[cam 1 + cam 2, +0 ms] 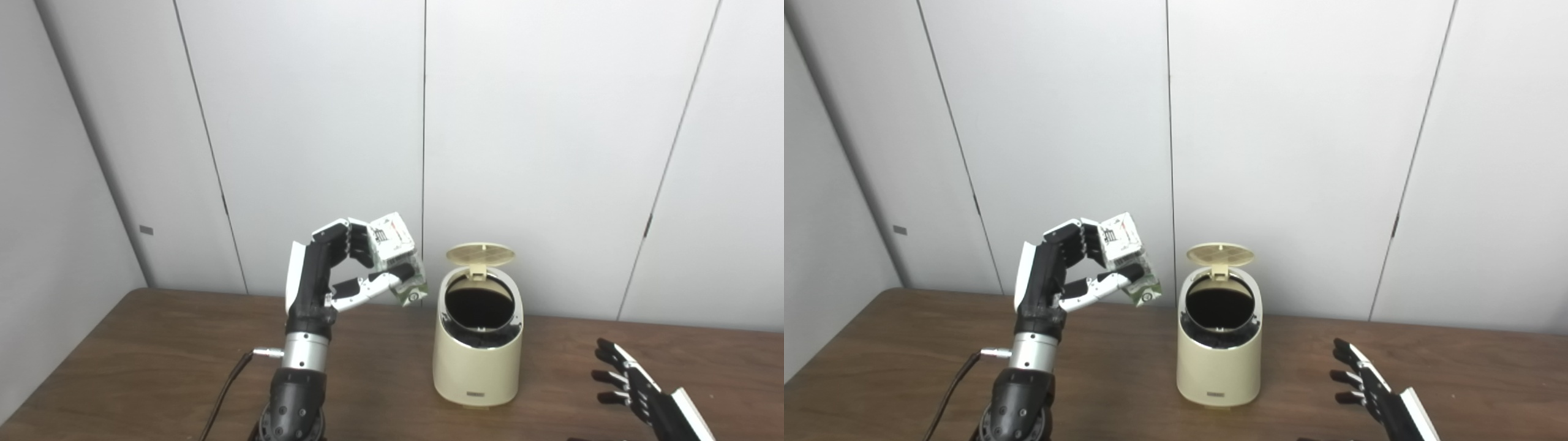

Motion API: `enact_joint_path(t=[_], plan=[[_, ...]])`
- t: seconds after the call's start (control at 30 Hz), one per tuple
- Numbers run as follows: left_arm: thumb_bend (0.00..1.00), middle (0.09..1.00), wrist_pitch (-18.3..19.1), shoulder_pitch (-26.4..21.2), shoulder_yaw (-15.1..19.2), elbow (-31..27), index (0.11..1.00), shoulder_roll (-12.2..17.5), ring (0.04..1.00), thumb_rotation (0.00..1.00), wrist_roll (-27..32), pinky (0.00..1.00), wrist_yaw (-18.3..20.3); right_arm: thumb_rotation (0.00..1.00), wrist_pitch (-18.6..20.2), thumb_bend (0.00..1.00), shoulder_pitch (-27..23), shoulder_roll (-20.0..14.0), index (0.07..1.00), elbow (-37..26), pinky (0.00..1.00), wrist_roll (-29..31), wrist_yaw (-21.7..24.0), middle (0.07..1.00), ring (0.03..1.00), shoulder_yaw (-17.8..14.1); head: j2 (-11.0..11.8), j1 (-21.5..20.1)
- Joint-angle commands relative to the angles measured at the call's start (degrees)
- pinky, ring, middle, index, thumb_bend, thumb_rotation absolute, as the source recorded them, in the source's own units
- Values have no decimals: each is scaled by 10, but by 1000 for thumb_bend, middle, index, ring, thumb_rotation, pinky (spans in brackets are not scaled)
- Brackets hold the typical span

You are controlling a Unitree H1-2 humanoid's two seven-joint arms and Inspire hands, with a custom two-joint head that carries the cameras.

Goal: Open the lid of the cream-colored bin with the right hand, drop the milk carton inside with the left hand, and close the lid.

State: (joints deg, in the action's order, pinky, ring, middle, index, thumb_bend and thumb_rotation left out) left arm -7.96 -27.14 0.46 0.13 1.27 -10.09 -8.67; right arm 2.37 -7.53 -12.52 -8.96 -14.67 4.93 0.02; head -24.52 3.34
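Note:
The cream-colored bin (478, 361) stands on the brown table (153, 367), its round lid (480, 255) flipped up at the back and the dark opening (479, 303) showing. My left hand (343, 269) is raised above the table to the left of the bin, shut on the white and green milk carton (399, 257), which is tilted and sits just left of the bin's rim. My right hand (631, 383) rests low at the right of the bin, fingers spread and holding nothing.
Pale wall panels (306, 122) stand right behind the table's far edge. A dark cable (226, 383) runs from the left wrist down to the table's front.

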Motion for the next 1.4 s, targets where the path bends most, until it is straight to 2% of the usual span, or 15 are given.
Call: enact_joint_path(t=[0.0,0.4,0.6,0.87,1.23,1.37], plan=[[523,482,-32,-35,-3,-5,493,-3,482,0,-3,426,-4,165,-34,772,-17,-4,909,-7,692,-8,-14,892,810,2,-2,-4],[523,477,-40,-45,-19,26,500,-30,482,0,-13,420,-5,251,-30,781,-16,1,909,-15,692,-22,-17,889,805,8,-6,-24],[522,475,-68,-54,-31,62,505,-36,483,0,-29,421,-13,227,-34,776,-20,4,903,-12,684,-19,-20,886,800,7,-6,-32],[523,474,-132,-80,-39,140,501,-55,471,0,-55,422,-49,217,-30,782,-20,9,895,-17,682,-20,-21,879,798,7,-6,-41],[522,475,-186,-111,-43,223,501,-73,460,0,-79,408,-97,234,-29,773,-17,9,906,-19,683,-19,-22,894,815,9,-6,-49],[522,471,-189,-119,-56,249,503,-72,454,0,-73,403,-125,238,-26,781,-16,13,901,-22,676,-23,-25,889,807,10,-6,-52]])
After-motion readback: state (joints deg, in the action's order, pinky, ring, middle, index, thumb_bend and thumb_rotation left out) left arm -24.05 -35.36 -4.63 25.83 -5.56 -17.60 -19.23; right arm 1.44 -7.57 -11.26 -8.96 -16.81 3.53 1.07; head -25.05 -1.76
